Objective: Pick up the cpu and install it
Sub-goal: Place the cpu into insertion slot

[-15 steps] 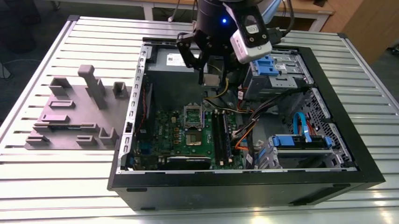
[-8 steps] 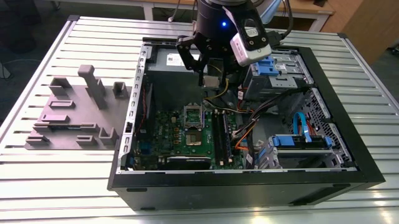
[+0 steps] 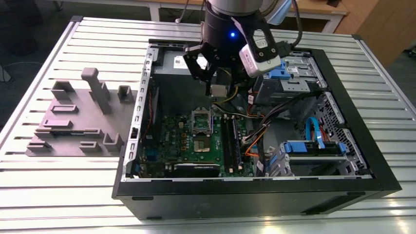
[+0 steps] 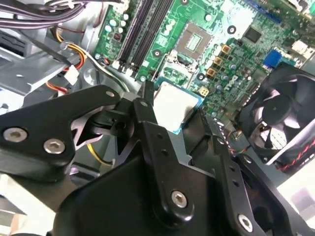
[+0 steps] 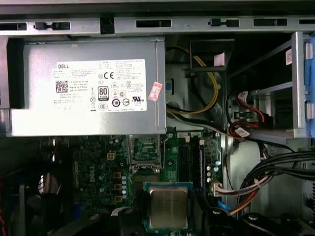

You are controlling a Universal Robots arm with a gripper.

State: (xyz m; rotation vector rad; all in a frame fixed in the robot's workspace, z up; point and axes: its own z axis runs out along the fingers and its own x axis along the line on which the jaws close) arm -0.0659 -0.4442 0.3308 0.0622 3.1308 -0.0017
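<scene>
The cpu [image 3: 219, 91] is a small square chip with a silver top and a thin blue-green rim. My gripper [image 3: 218, 92] is shut on it and holds it in the air above the green motherboard [image 3: 188, 141] inside the open computer case [image 3: 260, 195]. In both wrist views the cpu [image 4: 173, 104] [image 5: 169, 207] sits between the black fingers [image 4: 147, 123]. The open socket [image 3: 202, 121] [image 4: 196, 42] [image 5: 145, 149] lies on the board below and apart from the chip.
A silver power supply [image 5: 88, 88] fills the case's far end. Cable bundles [image 3: 279, 117] and blue drive cages [image 3: 312, 148] crowd the exterior view's right. A black fan [image 4: 280, 113] and memory slots [image 4: 142, 29] flank the socket. Grey fixture blocks [image 3: 78, 122] stand outside the case.
</scene>
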